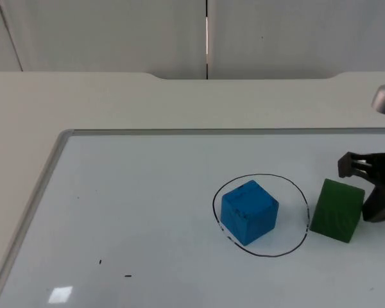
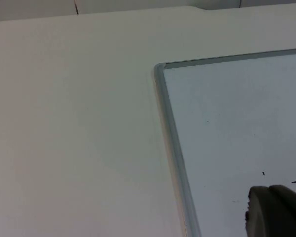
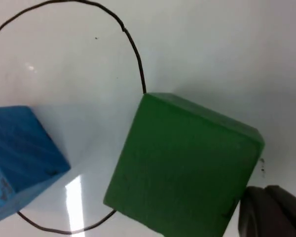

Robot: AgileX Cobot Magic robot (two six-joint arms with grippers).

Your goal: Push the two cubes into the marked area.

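A blue cube [image 1: 248, 211] stands inside the black drawn circle [image 1: 261, 178] on the whiteboard; in the right wrist view the blue cube [image 3: 19, 153] sits within the same circle [image 3: 133, 49]. The green cube [image 1: 337, 210] rests just outside the circle's right side, touching the line; up close the green cube [image 3: 182, 168] overlaps the line. My right gripper [image 1: 370, 187] is directly right of the green cube, closed, one fingertip [image 3: 274, 212] against its corner. My left arm waits off the board's left, its gripper high above the table.
The whiteboard's metal frame [image 1: 56, 146] runs along the left and far sides; its corner [image 2: 160, 66] lies in the left wrist view. Small black marks [image 1: 127, 276] dot the board's near left. The grey partition wall [image 1: 115, 32] stands behind the table.
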